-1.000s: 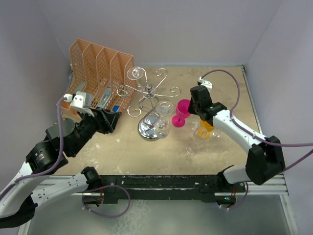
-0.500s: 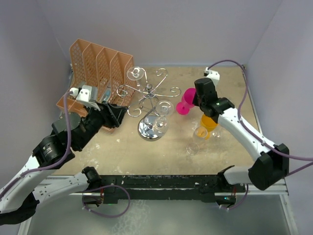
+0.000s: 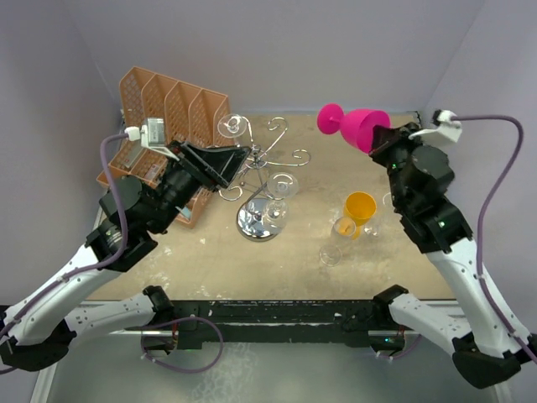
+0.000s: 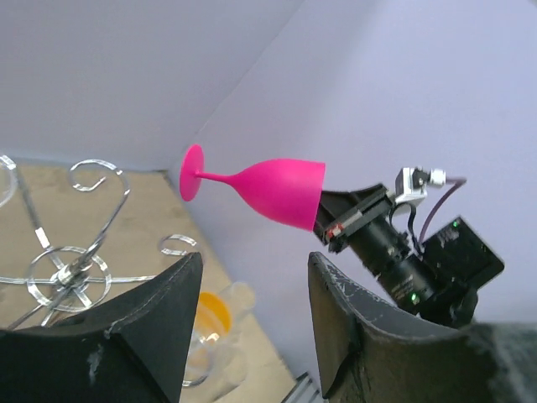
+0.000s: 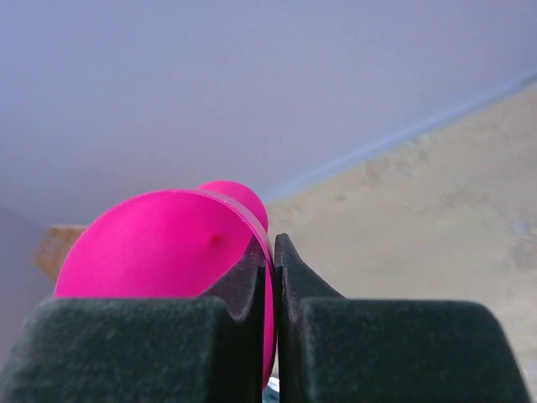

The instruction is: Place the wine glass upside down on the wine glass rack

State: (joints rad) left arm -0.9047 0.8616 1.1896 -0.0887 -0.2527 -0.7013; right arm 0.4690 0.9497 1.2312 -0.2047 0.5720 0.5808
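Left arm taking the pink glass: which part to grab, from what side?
Likely the stem, coming from the foot side. The pink glass lies sideways, foot pointing away from the right gripper, which pinches its rim; that leaves the thin stem free facing the open left gripper.

The right gripper's [image 3: 382, 139] wine glass [image 3: 361, 128] looks smooth matt plastic; the rack [image 3: 262, 161] just ahead of the left gripper [image 4: 252, 290], glossy chrome.
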